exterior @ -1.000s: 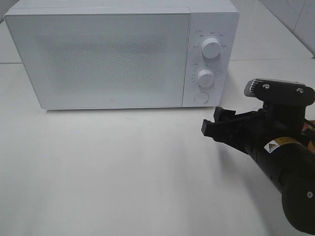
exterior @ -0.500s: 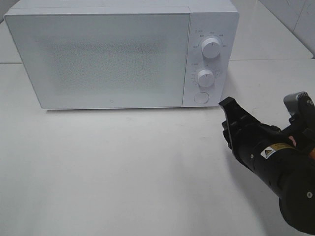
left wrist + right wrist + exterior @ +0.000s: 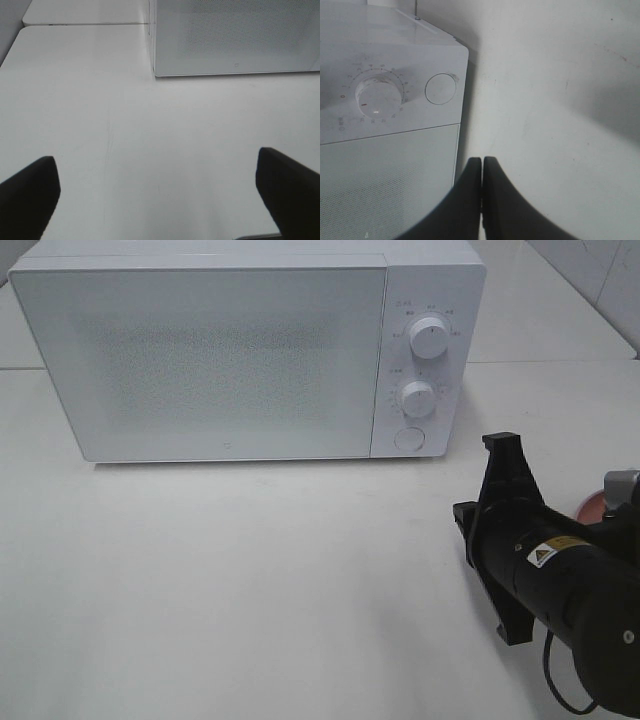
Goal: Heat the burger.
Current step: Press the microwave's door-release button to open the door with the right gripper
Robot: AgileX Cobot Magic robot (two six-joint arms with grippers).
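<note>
The right end effector [image 3: 482, 160] is clenched on nothing, its tips pressed together and pointed toward the control side of the microwave [image 3: 220, 360], just off the round button [image 3: 440, 89]. A push on that button to release the door [image 3: 200, 360] is judged to be the step in hand, and most of the risk lies there. If the tips are carried slightly off line, the lower knob [image 3: 379, 97] just beside the button could be struck or turned, and a timer might be started on an empty oven. If the push is made too hard, the whole microwave could be shoved back across the smooth desk [image 3: 250, 590]. A glancing contact could also leave the door latched. The burger is seen in none of the views, so its place cannot be told. Only a sliver of a pink object [image 3: 592, 506] is shown behind the right arm, and anything there could be knocked if the arm is swung back carelessly. The left end effector [image 3: 157, 172] is held wide open over bare desk in front of the microwave, gripping nothing. A door swinging outward might be met by it, though the hinge side cannot be made out. The shut door stands between the burger and the oven cavity.
</note>
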